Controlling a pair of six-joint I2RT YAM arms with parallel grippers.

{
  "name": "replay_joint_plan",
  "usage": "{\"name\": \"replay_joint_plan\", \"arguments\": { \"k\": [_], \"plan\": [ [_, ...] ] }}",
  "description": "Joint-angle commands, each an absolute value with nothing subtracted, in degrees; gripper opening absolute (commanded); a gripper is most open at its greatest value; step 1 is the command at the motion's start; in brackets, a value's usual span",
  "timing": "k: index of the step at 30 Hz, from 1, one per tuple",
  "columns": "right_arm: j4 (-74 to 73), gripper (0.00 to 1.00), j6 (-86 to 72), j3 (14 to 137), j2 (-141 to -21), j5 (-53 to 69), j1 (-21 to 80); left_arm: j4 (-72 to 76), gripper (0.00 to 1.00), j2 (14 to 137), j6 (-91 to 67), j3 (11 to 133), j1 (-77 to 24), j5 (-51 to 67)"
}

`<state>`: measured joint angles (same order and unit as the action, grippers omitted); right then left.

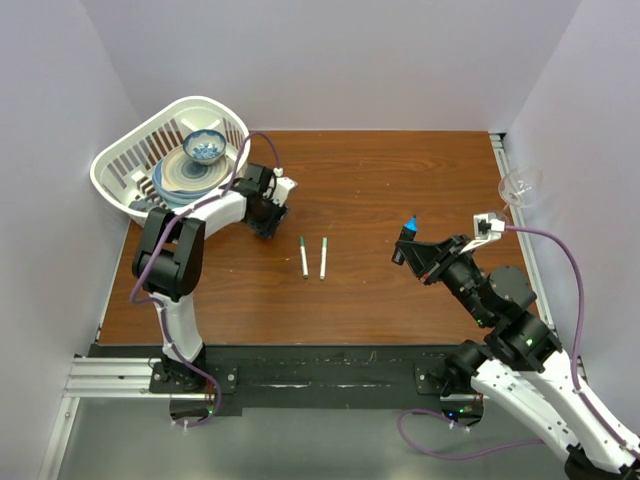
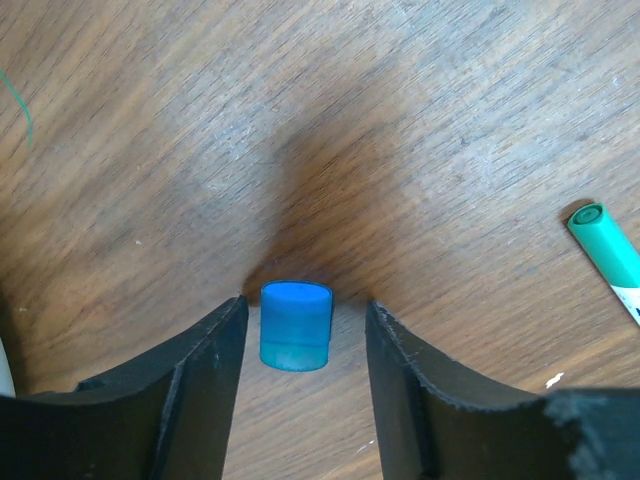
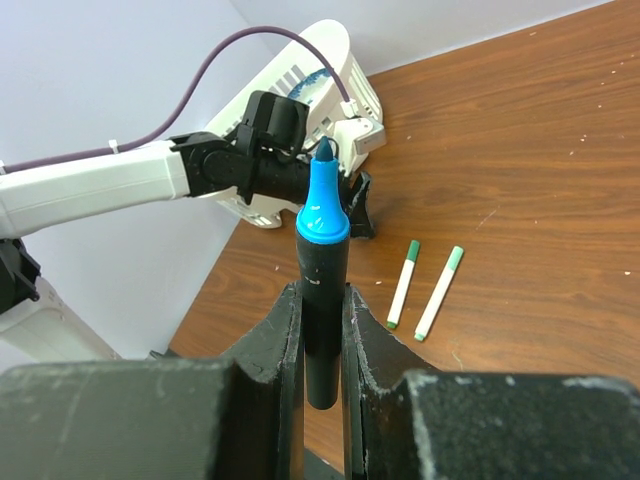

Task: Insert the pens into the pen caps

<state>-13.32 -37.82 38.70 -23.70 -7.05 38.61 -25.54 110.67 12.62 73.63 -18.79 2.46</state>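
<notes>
A blue pen cap (image 2: 296,325) stands upright on the wood table between the open fingers of my left gripper (image 2: 306,304), touching neither. In the top view the left gripper (image 1: 266,220) is down at the table near the basket and hides the cap. My right gripper (image 3: 322,292) is shut on a black-barrelled pen with a blue tip (image 3: 322,215), held tip-up above the table's right side (image 1: 410,225). Two white pens with green ends (image 1: 304,256) (image 1: 323,257) lie side by side mid-table; they also show in the right wrist view (image 3: 403,285) (image 3: 440,293).
A white plastic basket (image 1: 125,160) with plates and a blue-patterned bowl (image 1: 204,146) stands at the back left, just behind the left gripper. A clear glass object (image 1: 520,185) sits at the right edge. White walls close in on three sides.
</notes>
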Motion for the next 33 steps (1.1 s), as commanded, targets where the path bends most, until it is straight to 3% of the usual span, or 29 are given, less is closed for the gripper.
{"name": "replay_joint_plan", "arguments": {
  "k": [1,6,12,17,23,27,33],
  "plan": [
    [-12.5,0.0,-37.0,41.4,-23.2,-8.5,38.8,-27.0,0.52,112.1,12.7,74.2,-18.7,0.6],
    [-12.5,0.0,-37.2,41.5,-23.5,-8.4,38.8,-26.7,0.49,110.7,12.8,72.5,-18.7,0.5],
    [-12.5,0.0,-37.9,41.3,-24.1,-7.8,38.8,-27.5,0.26,112.1,12.0,72.7,-18.7,0.9],
    [-12.2,0.0,-38.6,41.0,-24.6,-6.9,38.8,-28.2,0.0,111.6,8.3,71.5,-18.8,2.4],
    [-12.1,0.0,-38.7,41.5,-31.2,-1.3,38.8,-24.2,0.0,102.9,-1.8,67.6,-19.2,4.0],
    [-10.7,0.0,-36.4,42.5,-37.6,3.0,38.7,-17.6,0.0,91.7,-13.2,62.3,-19.3,11.6],
    [2.8,0.0,-38.6,38.3,-46.2,12.3,38.8,-2.9,0.0,77.3,-33.3,54.8,-26.5,13.8]
  ]
}}
